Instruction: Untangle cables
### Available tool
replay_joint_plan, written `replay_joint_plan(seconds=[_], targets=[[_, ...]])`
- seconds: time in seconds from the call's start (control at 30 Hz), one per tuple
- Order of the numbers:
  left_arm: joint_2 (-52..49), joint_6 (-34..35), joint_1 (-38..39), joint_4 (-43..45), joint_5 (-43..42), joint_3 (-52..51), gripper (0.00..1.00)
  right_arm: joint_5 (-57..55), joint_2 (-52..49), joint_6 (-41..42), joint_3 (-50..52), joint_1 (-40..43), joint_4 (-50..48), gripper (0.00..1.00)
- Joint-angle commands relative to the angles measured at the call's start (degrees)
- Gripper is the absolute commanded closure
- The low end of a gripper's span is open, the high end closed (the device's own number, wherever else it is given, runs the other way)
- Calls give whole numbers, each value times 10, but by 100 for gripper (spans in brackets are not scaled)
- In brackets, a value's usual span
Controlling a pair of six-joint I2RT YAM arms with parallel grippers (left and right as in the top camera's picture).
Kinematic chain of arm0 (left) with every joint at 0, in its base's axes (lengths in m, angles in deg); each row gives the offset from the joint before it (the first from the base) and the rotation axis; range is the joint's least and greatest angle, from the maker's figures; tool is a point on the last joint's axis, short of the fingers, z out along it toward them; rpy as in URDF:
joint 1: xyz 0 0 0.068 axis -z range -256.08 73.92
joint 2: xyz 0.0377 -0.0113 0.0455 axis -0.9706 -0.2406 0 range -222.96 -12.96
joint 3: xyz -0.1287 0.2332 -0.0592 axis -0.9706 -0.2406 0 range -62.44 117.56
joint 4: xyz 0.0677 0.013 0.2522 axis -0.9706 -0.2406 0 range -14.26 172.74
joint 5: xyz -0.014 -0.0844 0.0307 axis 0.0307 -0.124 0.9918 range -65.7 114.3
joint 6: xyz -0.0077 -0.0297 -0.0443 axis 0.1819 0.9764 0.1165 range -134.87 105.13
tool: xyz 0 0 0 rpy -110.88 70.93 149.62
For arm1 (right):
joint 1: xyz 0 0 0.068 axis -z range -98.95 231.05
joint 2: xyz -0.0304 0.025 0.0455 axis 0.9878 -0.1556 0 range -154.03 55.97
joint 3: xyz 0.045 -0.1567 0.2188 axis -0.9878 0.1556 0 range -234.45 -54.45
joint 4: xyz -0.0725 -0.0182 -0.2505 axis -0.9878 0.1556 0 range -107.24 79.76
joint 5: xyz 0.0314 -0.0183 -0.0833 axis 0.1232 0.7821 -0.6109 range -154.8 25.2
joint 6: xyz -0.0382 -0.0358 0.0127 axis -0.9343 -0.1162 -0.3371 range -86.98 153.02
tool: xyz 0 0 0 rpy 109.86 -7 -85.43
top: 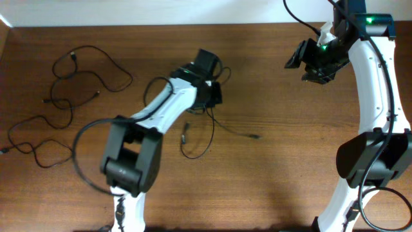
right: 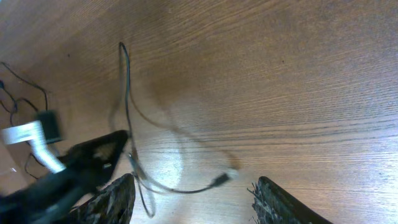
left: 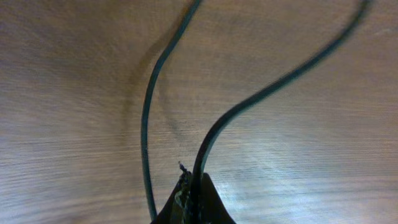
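While the left claw pinches one thin, round black cable over the grained wooden bench, the right claw hangs wide and empty; other cables lie in loose loops near the left edge.

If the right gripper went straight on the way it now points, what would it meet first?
Probably the loose cable end lying on the table. In the wrist view it sits between the fingers of the open right gripper. How far below it lies is unclear.
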Motion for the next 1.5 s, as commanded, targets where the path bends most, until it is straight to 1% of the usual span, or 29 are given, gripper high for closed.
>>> replay_joint_plan(seconds=[0.0, 0.03, 0.07, 0.1, 0.17, 0.2, 0.23, 0.27, 0.3, 0.33, 0.47, 0.5, 0.57, 0.6, 0.67, 0.7, 0.77, 0.83, 0.9, 0.97, 1.0, 1.03, 1.07, 1.17, 1.27, 1.33, 1.4, 1.47], targets=[[-43, 24, 30, 24, 76, 0, 100, -7, 0, -21, 3, 1, 2, 37], [-47, 24, 36, 24, 87, 0, 100, -7, 0, -21, 3, 1, 4, 37], [-51, 24, 42, 28, 98, 0, 91, -9, 0, -21, 3, 1, 4, 37], [-53, 24, 46, 32, 104, 0, 76, -14, 0, -21, 3, 1, 4, 37], [-54, 24, 48, 31, 108, 0, 66, -17, 0, -21, 3, 1, 7, 37], [-54, 24, 48, 27, 119, 0, 60, -17, 0, -21, 3, 1, 9, 37], [-54, 24, 48, 23, 138, 0, 57, -17, 0, -21, 3, 1, 10, 37], [-54, 23, 48, 20, 154, 0, 49, -17, 0, -21, 3, 1, 10, 37], [-54, 15, 48, 19, 166, 0, 44, -17, 0, -21, 3, 1, 10, 37], [-54, 2, 48, 16, 168, 0, 43, -17, 0, -21, 3, 1, 10, 37], [-54, 2, 48, -15, 200, 0, 41, -17, 0, -21, 3, 1, 12, 37], [-54, 2, 48, -23, 193, 0, 42, -17, 0, -21, 3, 1, 13, 37], [-56, 2, 50, -27, 162, -1, 57, -17, 0, -21, 3, 1, 14, 37], [-56, 2, 53, -33, 129, -1, 63, -17, 0, -22, 3, 1, 17, 37], [-56, 2, 57, -42, 73, -8, 65, -17, 0, -36, 3, 1, 22, 37], [-56, 2, 59, -42, 66, -14, 65, -17, 0, -36, 3, 1, 24, 37], [-56, 30, 68, -39, 66, -37, 66, -17, 0, -36, 3, 1, 24, 37], [-56, 39, 73, -39, 63, -42, 69, -17, 0, -36, 3, 1, 24, 37], [-56, 39, 75, -39, 62, -42, 76, -17, 0, -36, 3, 1, 24, 37], [-56, 39, 75, -39, 62, -42, 85, -17, 0, -36, 3, 1, 25, 37], [-56, 39, 75, -39, 61, -42, 94, -17, 0, -36, 3, 1, 25, 37], [-56, 39, 75, -39, 61, -42, 100, -17, 0, -36, 3, 1, 25, 37], [-56, 34, 72, -40, 62, -30, 100, -18, 0, -42, 3, 1, 25, 37], [-50, -10, 57, -60, 62, 14, 100, -18, 0, -51, 3, 1, 25, 37], [-19, -67, 24, -112, 62, 103, 100, -18, 0, -51, 3, 1, 25, 37], [0, -92, 3, -130, 62, 154, 100, -22, 0, -51, 3, 1, 25, 37], [26, -122, -27, -141, 62, 228, 100, -21, 0, -51, 3, 1, 25, 37], [42, -131, -63, -140, 62, 299, 100, -22, 0, -51, 3, 1, 25, 37]])
